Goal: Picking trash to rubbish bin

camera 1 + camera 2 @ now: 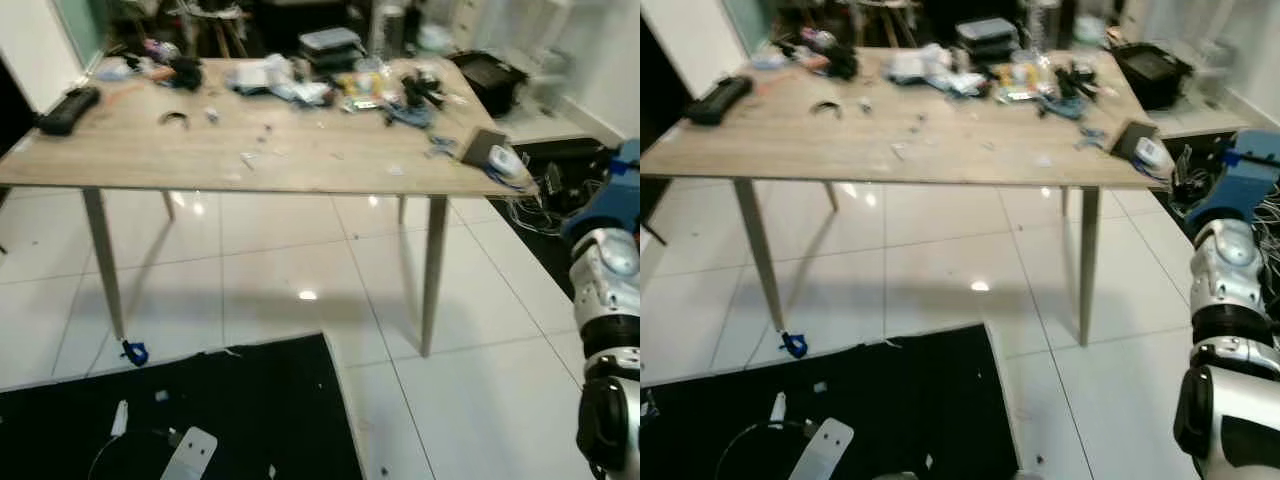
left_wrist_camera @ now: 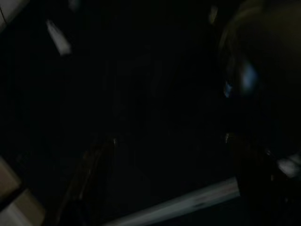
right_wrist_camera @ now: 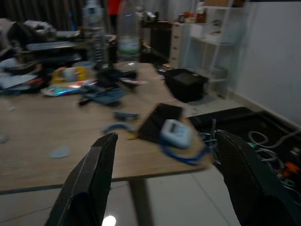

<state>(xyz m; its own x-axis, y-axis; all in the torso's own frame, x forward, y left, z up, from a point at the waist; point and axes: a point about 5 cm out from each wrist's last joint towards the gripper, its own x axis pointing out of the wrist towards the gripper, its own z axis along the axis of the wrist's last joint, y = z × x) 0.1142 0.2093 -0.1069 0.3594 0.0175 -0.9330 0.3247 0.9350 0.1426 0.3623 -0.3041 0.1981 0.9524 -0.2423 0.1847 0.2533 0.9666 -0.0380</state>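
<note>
Nothing is picked yet: scraps (image 1: 248,160) litter the surface (image 1: 130,150), the right claw (image 3: 162,181) spread empty, the left claw's state untellable.

Small pale paper scraps (image 1: 247,158) lie scattered flat on the light wooden table (image 1: 130,150), ahead of the raised right gripper (image 3: 164,183); one round scrap (image 3: 59,151) sits nearest its spread fingers.

The right arm (image 1: 1230,330) is raised at the robot's right side, silver segments stacked up with a blue part on top, and its right gripper (image 3: 167,183) has both black fingers (image 3: 89,183) spread wide apart.
</note>
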